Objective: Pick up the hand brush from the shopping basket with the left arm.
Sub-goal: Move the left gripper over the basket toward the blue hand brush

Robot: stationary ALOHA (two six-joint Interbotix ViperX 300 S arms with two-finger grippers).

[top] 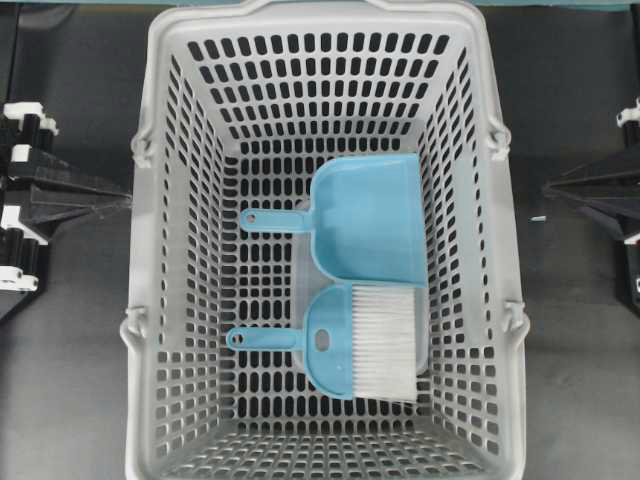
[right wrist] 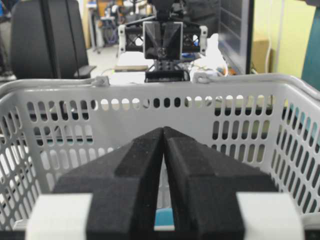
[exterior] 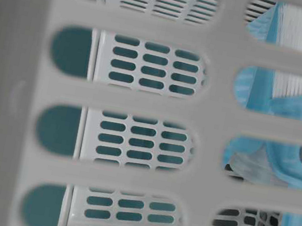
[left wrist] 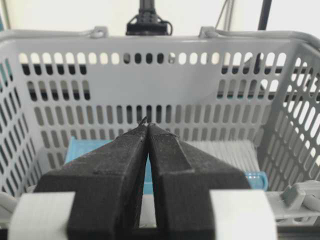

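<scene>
— Black foam pads fill the bottom of the left wrist view: that is the left tool (left wrist: 147,131), its two pads pressed tip to tip, clenched on nothing. Why parked like that?

— My reading is that it sits at rest outside the shopping basket (left wrist: 165,80), aimed over the near wall, with the pickup not yet begun. The right tool (right wrist: 163,134) mirrors it in its own view, pads also pressed together and empty, looking across the far rim at the opposite arm.

— And the hand brush?

— Lower middle of the overhead view, lying on a clear plastic container on the basket's slotted floor. The hand brush (top: 355,340) has its white bristles toward the right of that frame and its thin handle, ending in a hole, pointing left. Just above it lies the dustpan (top: 368,222), handle also pointing left; the two look to be touching or nearly so where pan lip meets brush back.

— Where is it relative to the left tool?

— In the overhead view the left arm sits at the left edge of the frame, beyond the basket wall, well apart from the brush. From the left wrist view, blue plastic and white bristles show low in the frame behind and beside the pads, so the brush lies ahead and below, inside the walls.

— So what does that call for?

— Likely releasing the pads, rising over the rim, then descending; the handle points toward that arm's side.
</scene>
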